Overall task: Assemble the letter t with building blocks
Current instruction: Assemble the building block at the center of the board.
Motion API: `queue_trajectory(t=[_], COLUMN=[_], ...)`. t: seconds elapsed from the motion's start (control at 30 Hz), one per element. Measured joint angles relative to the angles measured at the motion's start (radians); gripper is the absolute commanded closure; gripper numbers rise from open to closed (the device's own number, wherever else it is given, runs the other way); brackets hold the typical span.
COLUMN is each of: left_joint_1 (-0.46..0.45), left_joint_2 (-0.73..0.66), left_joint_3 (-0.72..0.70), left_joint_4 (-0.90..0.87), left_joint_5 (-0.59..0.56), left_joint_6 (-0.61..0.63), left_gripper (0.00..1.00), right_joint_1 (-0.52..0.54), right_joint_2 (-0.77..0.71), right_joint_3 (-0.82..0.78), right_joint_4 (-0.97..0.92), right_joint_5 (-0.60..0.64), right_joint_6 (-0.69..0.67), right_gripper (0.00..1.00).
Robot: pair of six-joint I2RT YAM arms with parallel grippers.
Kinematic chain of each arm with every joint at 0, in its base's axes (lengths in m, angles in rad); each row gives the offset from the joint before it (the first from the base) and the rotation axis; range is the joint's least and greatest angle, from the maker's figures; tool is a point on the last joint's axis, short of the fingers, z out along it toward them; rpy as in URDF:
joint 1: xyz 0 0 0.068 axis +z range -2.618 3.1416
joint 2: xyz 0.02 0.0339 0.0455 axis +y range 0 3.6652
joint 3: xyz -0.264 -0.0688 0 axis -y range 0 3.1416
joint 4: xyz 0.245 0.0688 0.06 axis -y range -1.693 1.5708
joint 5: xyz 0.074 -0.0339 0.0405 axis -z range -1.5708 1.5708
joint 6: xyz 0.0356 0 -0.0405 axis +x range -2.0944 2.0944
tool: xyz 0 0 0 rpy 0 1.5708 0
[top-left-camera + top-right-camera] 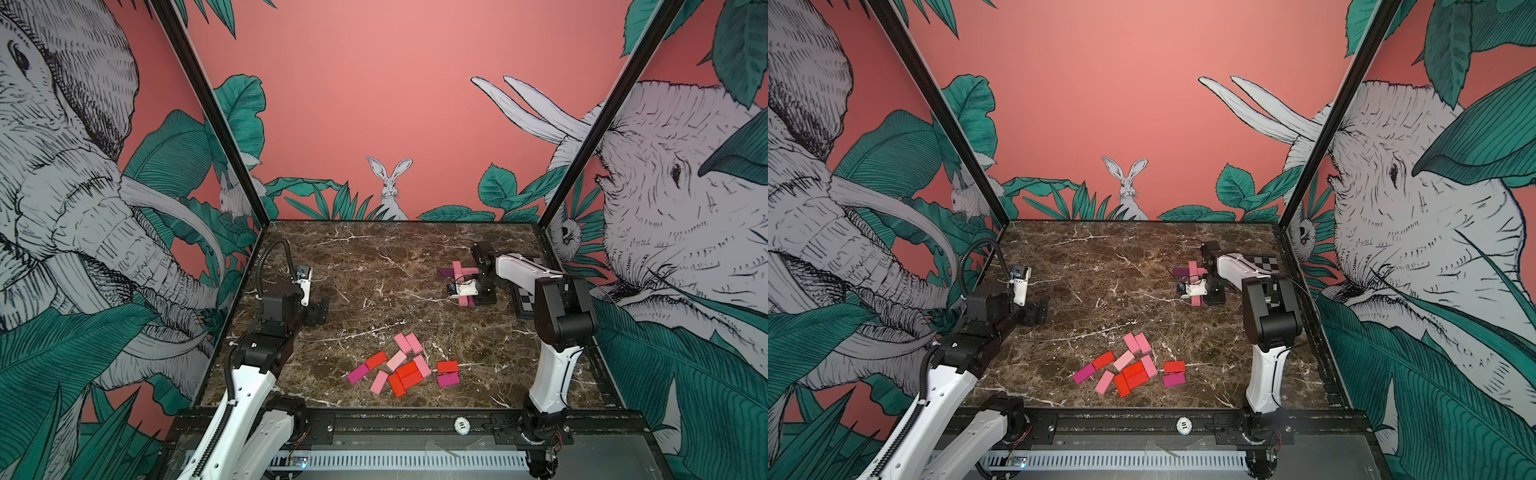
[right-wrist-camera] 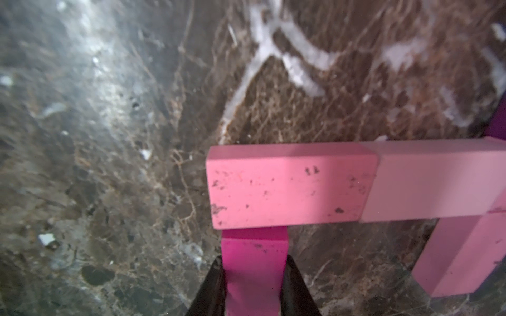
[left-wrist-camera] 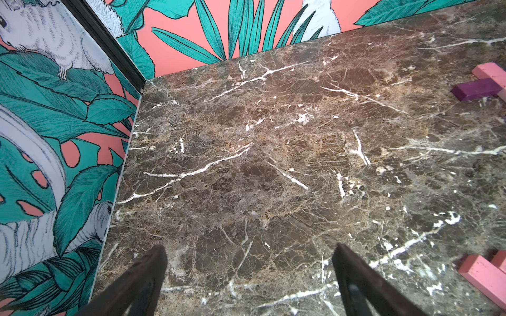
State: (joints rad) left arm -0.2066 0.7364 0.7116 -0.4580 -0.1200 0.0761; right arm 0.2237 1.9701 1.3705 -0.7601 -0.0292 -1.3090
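The right jaws are clenched on a magenta block [image 2: 254,270]. Its far end meets the long side of a pink block [image 2: 290,186]; whether it touches that side or slips just under it, I cannot tell. The pink block butts end to end against a paler pink block [image 2: 438,180], and a third pink block [image 2: 465,254] branches off from that.

In both top views this partial letter [image 1: 457,272] lies right of centre, toward the back of the surface [image 1: 374,266]. A dark purple block [image 1: 444,273] juts out on its left, and the checkered board [image 1: 524,301] lies near it by the right edge.

The left jaws are spread wide and grasp nothing, over bare surface beside the left wall [image 3: 68,136]. The loose blocks [image 1: 405,370] lie clustered near the front edge, about centre. A wide bare band separates them from the letter, and the far left of the surface is open.
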Motion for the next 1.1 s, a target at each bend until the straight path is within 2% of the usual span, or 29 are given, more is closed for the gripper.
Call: queue_trajectory(t=[1.1], left_joint_1=[0.000], left_joint_2=[0.000], left_joint_3=[0.000], left_joint_4=[0.000], left_joint_5=[0.004], left_joint_6=[0.000], left_gripper=[0.03], right_joint_1=[0.005], right_joint_2=[0.000], right_joint_3=[0.000], right_joint_4=[0.000], right_joint_5=[-0.010], right_joint_6=[-0.002], right_gripper=[1.00])
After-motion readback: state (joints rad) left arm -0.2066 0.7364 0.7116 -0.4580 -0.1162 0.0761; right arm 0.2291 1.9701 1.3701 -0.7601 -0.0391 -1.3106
